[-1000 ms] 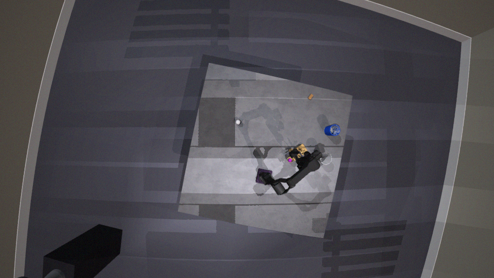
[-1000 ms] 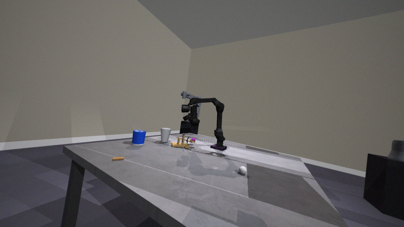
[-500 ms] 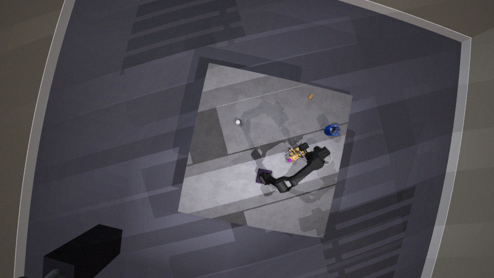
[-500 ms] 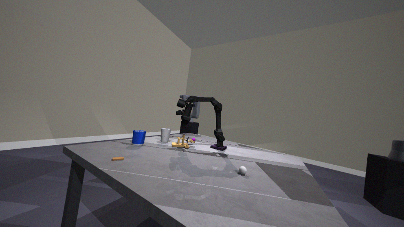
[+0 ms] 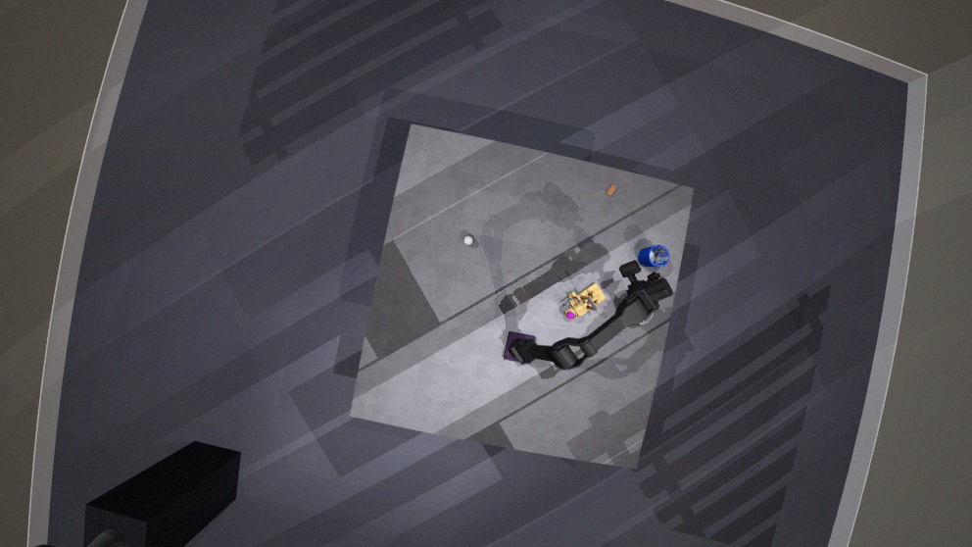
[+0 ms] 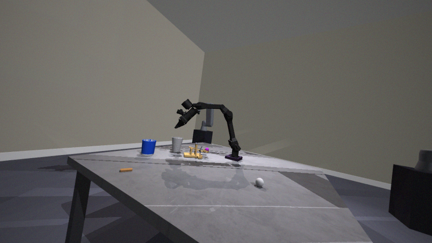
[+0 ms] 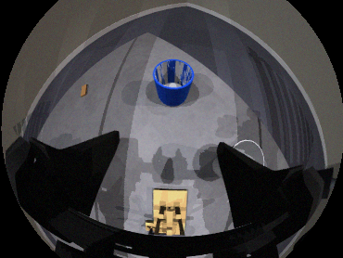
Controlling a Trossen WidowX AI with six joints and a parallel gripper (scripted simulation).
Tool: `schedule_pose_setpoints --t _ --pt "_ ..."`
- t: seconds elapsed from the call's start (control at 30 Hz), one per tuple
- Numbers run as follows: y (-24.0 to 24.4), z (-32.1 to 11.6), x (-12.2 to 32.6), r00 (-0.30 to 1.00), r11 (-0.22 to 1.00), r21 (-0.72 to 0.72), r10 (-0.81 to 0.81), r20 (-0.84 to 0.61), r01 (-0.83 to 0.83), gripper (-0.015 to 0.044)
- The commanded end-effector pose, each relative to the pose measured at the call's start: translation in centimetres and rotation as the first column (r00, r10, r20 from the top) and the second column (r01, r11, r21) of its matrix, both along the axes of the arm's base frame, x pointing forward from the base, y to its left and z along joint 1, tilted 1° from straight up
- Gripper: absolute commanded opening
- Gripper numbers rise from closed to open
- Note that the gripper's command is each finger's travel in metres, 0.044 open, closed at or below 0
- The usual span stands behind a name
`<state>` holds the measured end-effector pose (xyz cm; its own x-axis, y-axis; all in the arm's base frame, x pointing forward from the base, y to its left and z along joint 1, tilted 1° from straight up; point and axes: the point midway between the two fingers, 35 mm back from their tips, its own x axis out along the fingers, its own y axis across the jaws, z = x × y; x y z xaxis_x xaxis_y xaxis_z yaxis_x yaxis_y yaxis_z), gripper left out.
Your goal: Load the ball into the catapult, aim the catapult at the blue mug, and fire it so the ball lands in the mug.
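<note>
Grey surface (image 5: 421,183) (image 6: 256,199) (image 7: 139,116) under the arm | purple ball (image 5: 570,315) (image 6: 207,149) sat in the catapult (image 5: 590,297) (image 6: 192,155) (image 7: 171,201) cup; loading looked done | my hand (image 6: 175,127) (image 7: 170,141) hung spread, holding nothing | aim toward blue mug (image 5: 649,256) (image 6: 148,146) (image 7: 173,93) unconfirmed, firing remained

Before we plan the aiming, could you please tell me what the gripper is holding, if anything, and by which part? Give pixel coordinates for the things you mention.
Nothing is held; the gripper (image 6: 176,127) (image 7: 170,141) is open.

Purple ball (image 5: 570,315) (image 6: 207,149) in yellow catapult's (image 5: 585,300) (image 6: 193,155) (image 7: 170,204) cup, blue mug (image 5: 654,255) (image 6: 148,146) (image 7: 172,95) upright nearby
</note>
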<state>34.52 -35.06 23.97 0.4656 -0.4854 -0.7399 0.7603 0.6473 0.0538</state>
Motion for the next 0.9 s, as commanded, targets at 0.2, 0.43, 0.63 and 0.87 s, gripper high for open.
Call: schedule_pose_setpoints --t 0.2,0.43,0.63,0.87 --pt "-4.1 4.3 4.3 0.978 0.984 -0.173 -0.001 0.208 0.037 0.0440" --pt "-4.1 4.3 4.3 0.978 0.984 -0.173 -0.001 0.208 0.037 0.0440" --pt "-4.1 4.3 4.3 0.978 0.984 -0.173 -0.001 0.208 0.037 0.0440" --pt "-4.1 4.3 4.3 0.978 0.984 -0.173 -0.001 0.208 0.037 0.0440"
